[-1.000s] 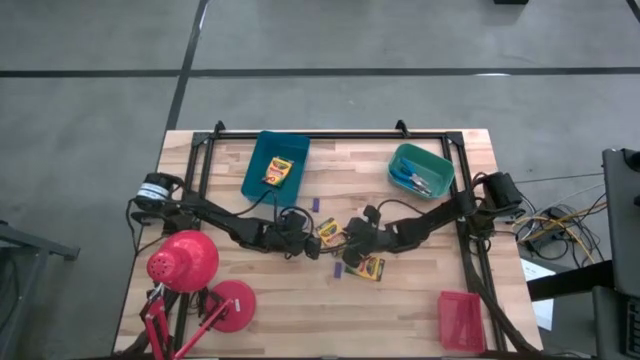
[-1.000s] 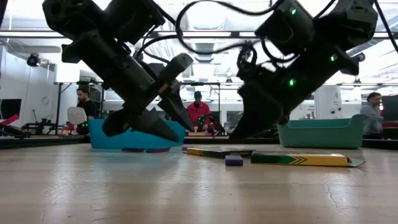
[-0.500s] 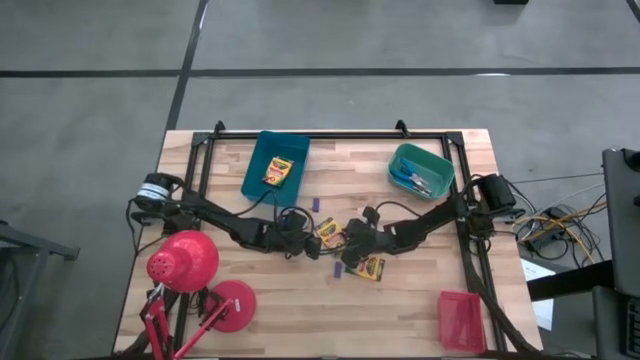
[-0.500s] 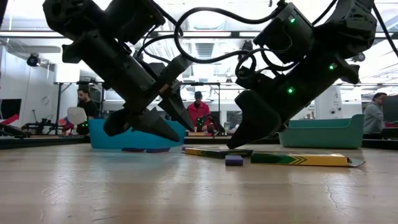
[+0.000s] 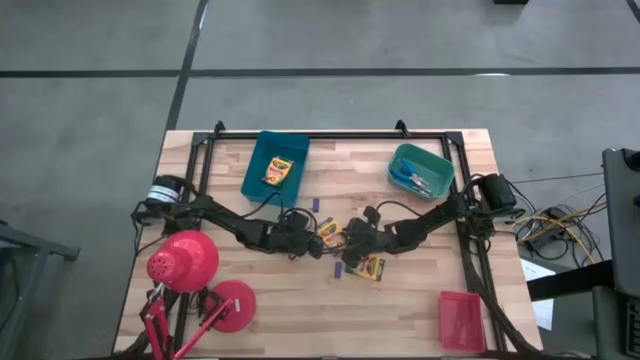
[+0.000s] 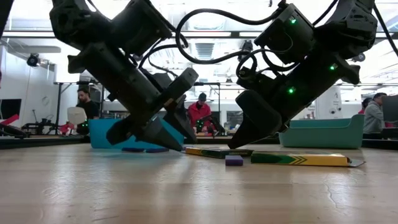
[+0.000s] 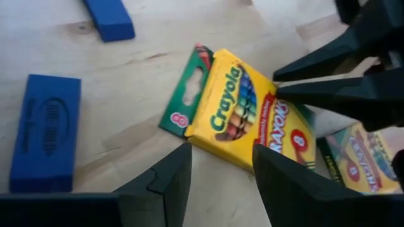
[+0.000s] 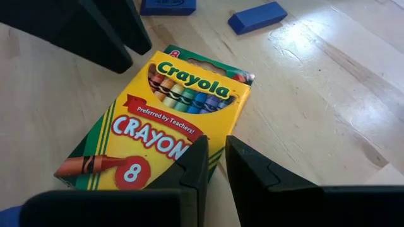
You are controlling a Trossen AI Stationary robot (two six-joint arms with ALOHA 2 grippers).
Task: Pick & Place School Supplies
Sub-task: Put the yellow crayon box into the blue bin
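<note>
1. 2 tools meet over 1 crayon box (image 5: 328, 232) at mid-desk (image 5: 420, 300): the left tool (image 7: 218, 173) hovers with its fingers parted, gripping nothing, while the right tool (image 8: 216, 165) is nearly clenched at the box's edge, pinching it.
2. Step in hand, I judge: picking this box. 1 crayon box already lies in the blue tray (image 5: 262, 150), a third box (image 5: 371, 267) just beside, purple sticks (image 5: 338, 269) nearby, scissors (image 5: 412, 181) in the teal tray (image 5: 440, 163).
3. Next move calls for 1 tool to yield — the other must straddle the box's narrow sides.
4. Since 1 second ago, the left arm has shifted toward the box; the right tool dipped lower.
</note>
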